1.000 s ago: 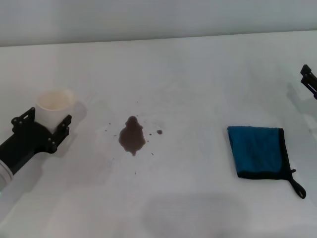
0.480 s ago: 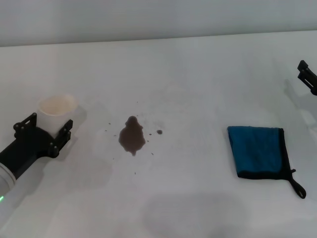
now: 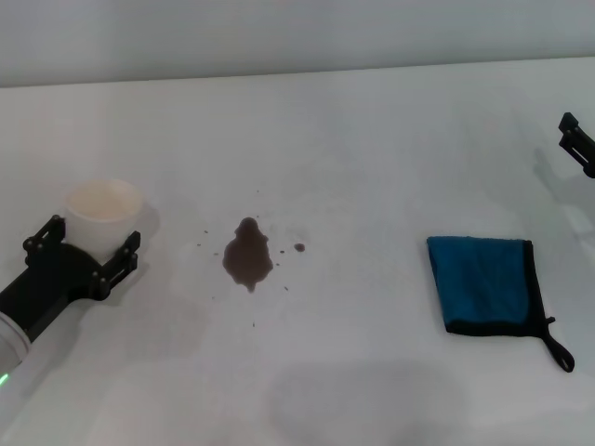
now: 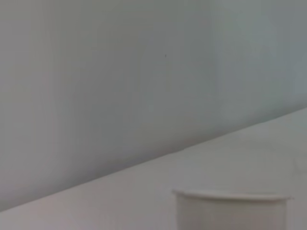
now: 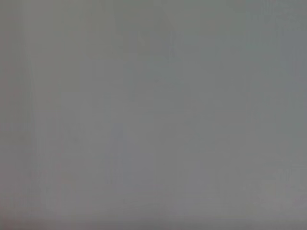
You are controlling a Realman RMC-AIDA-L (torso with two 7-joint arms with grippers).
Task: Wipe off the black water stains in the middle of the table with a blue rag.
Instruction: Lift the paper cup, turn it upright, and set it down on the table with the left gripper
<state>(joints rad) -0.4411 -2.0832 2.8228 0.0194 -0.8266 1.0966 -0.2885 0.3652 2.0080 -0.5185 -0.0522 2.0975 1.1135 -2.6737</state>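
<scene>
The black water stains [image 3: 247,258] form a small dark blot with specks in the middle of the white table [image 3: 372,139]. The blue rag [image 3: 484,282] lies flat to its right, black loop at its near corner. My left gripper [image 3: 88,246] is open at the left, its fingers either side of the near part of a white paper cup [image 3: 103,211] that stands upright on the table. The cup's rim shows in the left wrist view [image 4: 232,206]. My right gripper [image 3: 576,141] shows only partly at the right edge, beyond the rag.
The table's far edge meets a plain grey wall [image 3: 279,37]. The right wrist view shows only flat grey.
My left gripper has opened wider and drawn back a little toward the near left, the cup shifting nearer with it. My right gripper moved slightly toward the far side. Rag and stains unmoved.
</scene>
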